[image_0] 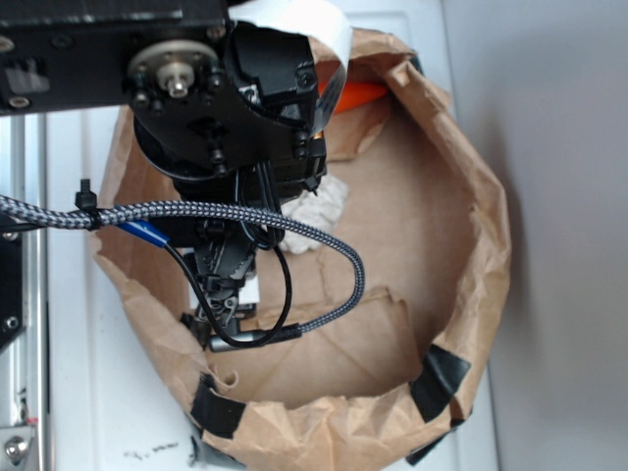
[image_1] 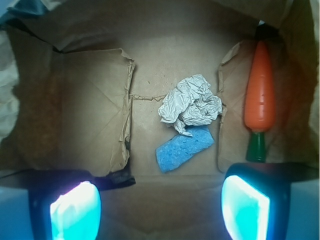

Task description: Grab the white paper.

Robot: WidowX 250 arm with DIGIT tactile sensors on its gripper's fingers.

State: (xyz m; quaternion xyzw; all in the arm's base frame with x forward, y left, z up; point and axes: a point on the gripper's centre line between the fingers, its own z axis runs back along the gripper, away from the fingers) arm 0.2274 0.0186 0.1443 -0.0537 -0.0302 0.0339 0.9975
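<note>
Nearest the wrist camera, two glowing fingertip pads [image_1: 75, 212] are seen at the bottom corners of the view, set wide apart with nothing between them; the gripper [image_1: 160, 210] is thus spread open and empty, presumably so that it can straddle a bulky target. Just beyond, on the floor of the brown paper bag [image_1: 90, 115], a blue sponge [image_1: 184, 148] lies flat and tilted. Touching its far edge, and partly overlapping it, the white paper [image_1: 191, 104] is found as a crumpled, lumpy wad, roughly centred between the pads but slightly to the right. Because the two touch, a descent placed too near would be judged likely to catch the sponge as well. Off to the right, well apart, an orange toy carrot [image_1: 259, 95] is laid lengthwise along the bag's wall. In the exterior view the arm [image_0: 226, 108] is held above the open bag [image_0: 461, 196], and the wad [image_0: 319, 208] is only partly hidden behind it.
</note>
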